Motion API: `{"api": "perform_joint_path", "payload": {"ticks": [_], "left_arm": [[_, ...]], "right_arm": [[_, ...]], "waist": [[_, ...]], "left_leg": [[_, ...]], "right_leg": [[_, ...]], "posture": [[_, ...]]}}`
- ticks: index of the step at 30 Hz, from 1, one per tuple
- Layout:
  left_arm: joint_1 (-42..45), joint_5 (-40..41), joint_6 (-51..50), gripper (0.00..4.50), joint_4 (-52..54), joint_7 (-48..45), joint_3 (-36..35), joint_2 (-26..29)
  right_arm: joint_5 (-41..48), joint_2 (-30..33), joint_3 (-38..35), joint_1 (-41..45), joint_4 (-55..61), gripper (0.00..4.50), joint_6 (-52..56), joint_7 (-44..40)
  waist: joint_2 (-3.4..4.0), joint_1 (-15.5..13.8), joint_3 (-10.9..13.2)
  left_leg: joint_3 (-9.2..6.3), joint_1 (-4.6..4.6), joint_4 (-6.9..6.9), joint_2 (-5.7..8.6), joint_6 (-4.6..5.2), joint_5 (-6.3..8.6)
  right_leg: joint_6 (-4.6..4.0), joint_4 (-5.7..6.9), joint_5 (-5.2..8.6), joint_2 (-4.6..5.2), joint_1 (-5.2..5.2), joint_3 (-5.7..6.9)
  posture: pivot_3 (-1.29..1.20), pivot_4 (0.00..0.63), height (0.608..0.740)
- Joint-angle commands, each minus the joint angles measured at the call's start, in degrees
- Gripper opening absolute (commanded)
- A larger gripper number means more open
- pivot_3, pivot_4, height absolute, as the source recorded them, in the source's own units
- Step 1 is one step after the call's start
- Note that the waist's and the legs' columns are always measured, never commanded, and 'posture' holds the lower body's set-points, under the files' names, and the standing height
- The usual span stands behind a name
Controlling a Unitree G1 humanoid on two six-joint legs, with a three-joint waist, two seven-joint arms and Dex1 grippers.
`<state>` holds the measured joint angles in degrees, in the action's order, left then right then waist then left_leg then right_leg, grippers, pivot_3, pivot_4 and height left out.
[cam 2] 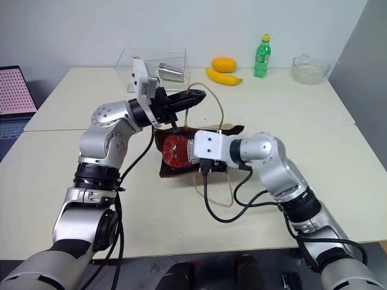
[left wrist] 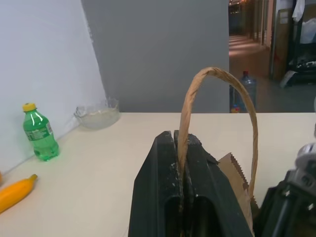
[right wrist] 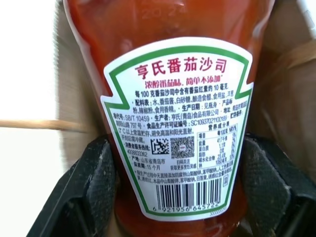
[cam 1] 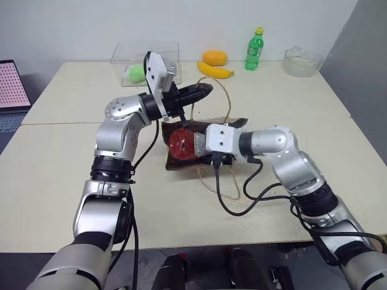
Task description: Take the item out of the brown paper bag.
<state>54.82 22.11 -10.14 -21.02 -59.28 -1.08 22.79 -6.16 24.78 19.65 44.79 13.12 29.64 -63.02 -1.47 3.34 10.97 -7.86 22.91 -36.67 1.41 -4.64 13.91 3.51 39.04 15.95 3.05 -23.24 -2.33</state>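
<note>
Pinching a bag handle [left wrist: 190, 123] shut, the left pincer [cam 1: 202, 90] held the brown paper bag [cam 1: 233, 128]; the right pincer [right wrist: 173, 185] gripped the red ketchup bottle [right wrist: 170, 98].

Head pair looks down over the table [cam 1: 72, 145] — wrist cameras sit close.

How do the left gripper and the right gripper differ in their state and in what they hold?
The left gripper is shut on a thin loop handle of the brown paper bag; the right gripper stands wide around the red sauce bottle. The left is raised above the bag; the right is low at it. Both have black fingers.
</note>
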Motion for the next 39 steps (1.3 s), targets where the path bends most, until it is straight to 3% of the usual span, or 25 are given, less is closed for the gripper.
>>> {"api": "perform_joint_path", "payload": {"ticks": [1,7,10,12,17,21,25,30,31,34,39], "left_arm": [[1.28,-0.79,1.54,0.00,0.03,0.80,-0.73,0.15],[1.26,-1.88,2.30,0.00,-0.74,1.23,-0.51,-0.50],[0.97,-2.33,2.33,0.00,-0.59,1.29,-0.50,-0.52],[0.76,-2.58,2.44,0.00,-0.60,1.39,-0.53,-0.46],[0.13,-2.76,2.33,0.00,-0.10,1.29,-0.61,-0.28],[0.47,-2.89,2.37,0.00,-0.48,1.13,-0.36,-0.72],[0.82,-2.90,2.43,0.00,-0.64,0.86,-0.12,-1.16],[0.69,-2.90,2.22,0.00,-0.23,0.88,0.03,-1.34],[0.57,-2.89,2.28,0.00,-0.09,0.94,0.09,-1.33],[0.38,-2.57,1.84,0.00,0.18,0.78,0.19,-1.37],[0.30,-3.01,2.53,0.00,-0.38,0.87,0.44,-1.64]], "right_arm": [[10.82,0.24,-7.02,0.87,8.85,3.16,5.36,-2.85],[31.67,-5.25,-20.77,4.71,15.59,3.16,21.82,2.59],[36.91,-5.14,-30.25,8.71,13.79,3.16,24.95,9.47],[36.28,-1.46,-35.12,10.30,11.66,3.16,23.67,13.31],[19.37,20.73,-31.01,-2.00,4.36,3.16,5.59,12.16],[5.00,31.73,-22.25,-12.21,-8.64,3.16,-9.96,14.43],[-4.56,34.70,-13.95,-16.07,-19.33,3.16,-23.30,15.99],[-7.95,33.65,-10.55,-15.67,-26.65,3.16,-29.24,16.06],[-7.66,33.42,-10.51,-15.70,-26.80,3.51,-29.33,15.35],[-5.75,33.00,-11.50,-16.40,-25.44,4.49,-28.23,12.96],[5.39,35.33,-22.32,-22.97,-9.73,4.49,-16.42,7.46]], "waist": [[0.00,0.04,0.00],[0.00,0.06,0.00],[0.00,-0.12,0.00],[0.00,-0.46,0.00],[-0.02,-1.70,-0.01],[0.00,-1.41,0.00],[0.05,0.16,0.02],[0.08,1.07,0.03],[0.08,1.07,0.03],[0.08,1.04,0.03],[0.08,0.42,0.03]], "left_leg": [[0.02,0.00,0.00,0.00,0.00,0.00],[0.01,0.00,0.00,-0.02,0.06,0.03],[-0.01,0.01,-0.04,0.01,0.08,0.04],[-0.01,0.01,-0.04,0.02,0.13,0.07],[0.07,0.06,-0.04,0.13,0.31,0.18],[0.20,0.07,-0.08,0.16,0.34,0.19],[0.30,-0.01,-0.09,0.04,0.33,0.19],[0.32,-0.03,-0.11,0.01,0.31,0.17],[0.32,-0.02,-0.13,0.02,0.31,0.17],[0.27,-0.01,-0.16,0.03,0.28,0.16],[0.20,0.02,-0.18,0.04,0.29,0.16]], "right_leg": [[0.00,0.00,0.00,0.00,0.00,-0.01],[-0.01,0.05,-0.01,0.00,-0.02,-0.01],[-0.02,0.06,-0.02,0.01,-0.01,-0.01],[-0.01,0.04,-0.03,0.03,0.01,-0.01],[0.01,-0.09,-0.02,0.10,0.02,-0.01],[0.03,-0.05,-0.01,0.13,0.01,-0.09],[0.03,0.03,-0.02,0.06,0.00,-0.16],[0.03,0.04,-0.02,0.04,0.00,-0.20],[0.03,0.04,-0.02,0.04,0.00,-0.19],[0.04,0.02,-0.02,0.05,0.04,-0.18],[0.05,0.02,-0.03,0.05,0.06,-0.15]], "posture": [[0.00,0.150,0.740],[0.00,0.150,0.740],[0.00,0.150,0.740],[0.00,0.150,0.740],[0.00,0.150,0.740],[0.00,0.150,0.740],[0.00,0.150,0.740],[0.00,0.150,0.740],[0.00,0.150,0.740],[0.00,0.150,0.740],[0.00,0.150,0.740]]}}
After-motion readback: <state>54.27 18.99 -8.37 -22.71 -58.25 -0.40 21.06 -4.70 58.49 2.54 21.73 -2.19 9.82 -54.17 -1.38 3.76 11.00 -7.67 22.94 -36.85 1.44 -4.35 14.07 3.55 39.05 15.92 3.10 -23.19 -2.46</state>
